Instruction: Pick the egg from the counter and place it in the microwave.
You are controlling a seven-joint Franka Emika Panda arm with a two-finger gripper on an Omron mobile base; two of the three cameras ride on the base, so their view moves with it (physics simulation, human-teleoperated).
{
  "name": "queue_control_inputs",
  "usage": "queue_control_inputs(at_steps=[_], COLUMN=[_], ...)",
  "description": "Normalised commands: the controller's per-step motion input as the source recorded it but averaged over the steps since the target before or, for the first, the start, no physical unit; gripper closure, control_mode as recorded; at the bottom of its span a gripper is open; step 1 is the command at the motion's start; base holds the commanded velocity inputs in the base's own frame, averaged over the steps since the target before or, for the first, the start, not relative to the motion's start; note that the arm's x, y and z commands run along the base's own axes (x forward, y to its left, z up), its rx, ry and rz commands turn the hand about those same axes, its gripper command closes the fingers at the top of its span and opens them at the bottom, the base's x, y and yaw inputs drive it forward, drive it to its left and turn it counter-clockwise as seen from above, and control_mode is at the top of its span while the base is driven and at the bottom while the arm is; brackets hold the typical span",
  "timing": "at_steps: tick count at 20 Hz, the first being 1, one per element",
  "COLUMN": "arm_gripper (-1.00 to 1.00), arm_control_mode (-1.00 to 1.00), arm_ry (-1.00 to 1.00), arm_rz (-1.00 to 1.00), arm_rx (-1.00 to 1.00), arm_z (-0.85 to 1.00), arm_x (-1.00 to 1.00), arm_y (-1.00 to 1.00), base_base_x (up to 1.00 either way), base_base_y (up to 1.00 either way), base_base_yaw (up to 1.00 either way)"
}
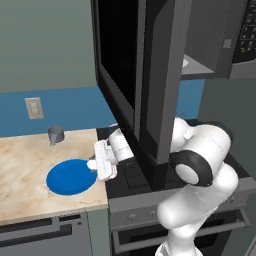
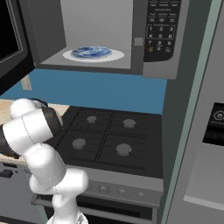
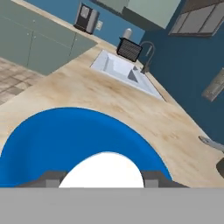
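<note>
**Egg between the jaws at the plate's edge**

The gripper [image 1: 93, 165] hangs low over the blue plate's [image 1: 70, 176] right rim, near the edge where the beige surface [image 1: 25, 165] meets the black stove top [image 2: 109, 135]. Its jaws stand parted either side of the egg [image 3: 105, 170]; a firm hold cannot be told. The microwave's [image 2: 98, 33] open door [image 1: 150, 75] hangs just beside the arm. A grey cup [image 1: 56, 133] stands behind the plate, well apart.
</note>
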Motion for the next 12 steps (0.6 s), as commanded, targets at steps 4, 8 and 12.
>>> queue_control_inputs(at_steps=[4, 8, 12], arm_gripper=[1.0, 1.0, 1.0], arm_control_mode=[-1.0, -1.0, -1.0], arm_ry=[0.02, 0.07, 0.05], arm_rz=[-0.16, -0.17, -0.14], arm_rx=[0.07, 0.0, -0.01], arm_z=[0.84, 1.0, 1.0], arm_x=[-0.24, -0.41, -0.6], arm_y=[-0.98, -0.89, -0.94], base_base_x=[0.0, 0.0, 0.0], base_base_y=[0.0, 0.0, 0.0], base_base_yaw=[0.0, 0.0, 0.0])
